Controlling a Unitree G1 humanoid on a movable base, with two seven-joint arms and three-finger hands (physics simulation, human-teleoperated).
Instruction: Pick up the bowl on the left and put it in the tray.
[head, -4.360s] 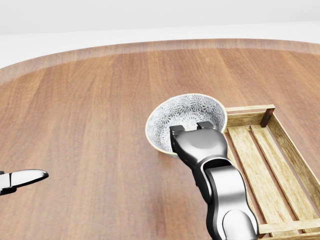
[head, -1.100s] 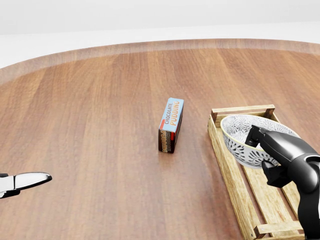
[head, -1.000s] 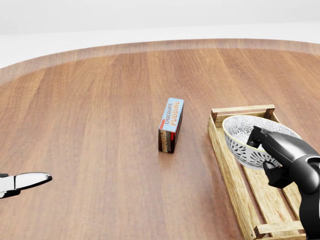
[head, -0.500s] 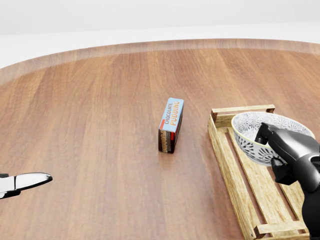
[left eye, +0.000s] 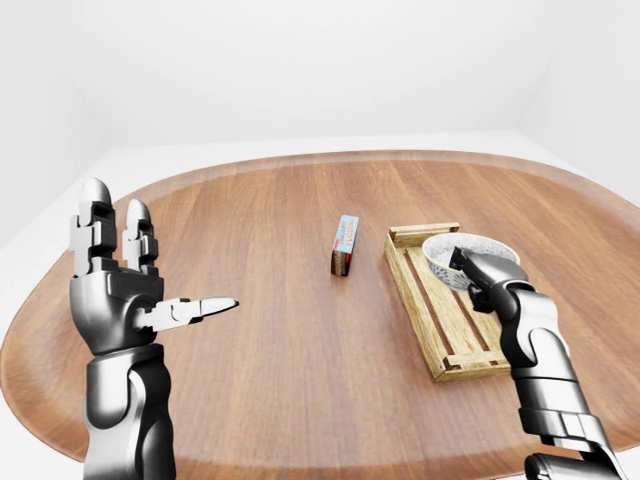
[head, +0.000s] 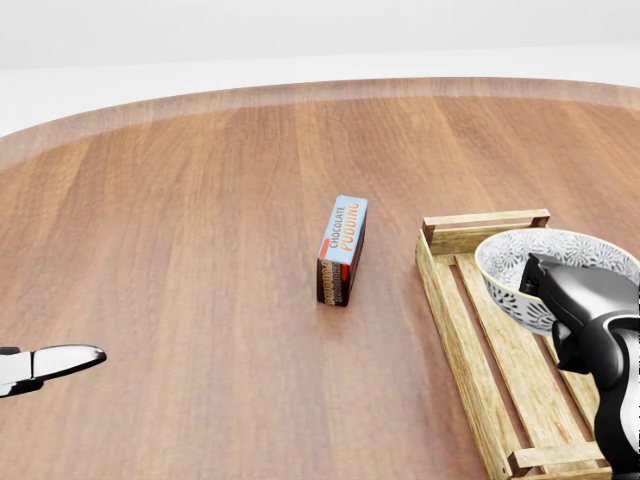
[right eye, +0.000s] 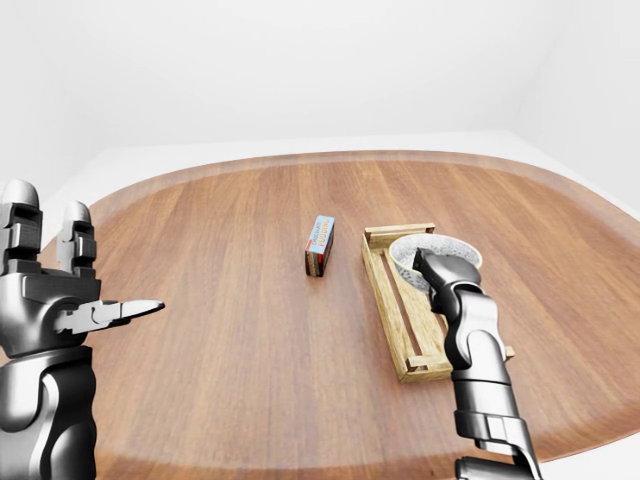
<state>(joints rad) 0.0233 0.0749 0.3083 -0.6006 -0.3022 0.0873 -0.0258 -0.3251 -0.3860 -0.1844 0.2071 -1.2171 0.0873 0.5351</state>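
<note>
Nearly done, by the left-eye view: the right hand (left eye: 488, 282) was pinched on the rim of the bowl (left eye: 440, 262) over the upper end of the tray (left eye: 408, 292), the left hand (left eye: 118, 300) spread and idle. Head view: could not tell whether the bowl rested on the slats (head: 520, 375); letting go probably remained. Right-eye view, count: one bowl, one tray, one pudding box (right eye: 319, 245), two hands.

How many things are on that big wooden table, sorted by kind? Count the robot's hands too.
bowl: 1, held at its rim by the right hand
tray: 1, wooden slats
pudding box: 1, standing on its edge
Robot hands: 2, the right hand and the open left hand
Total: 5
</note>
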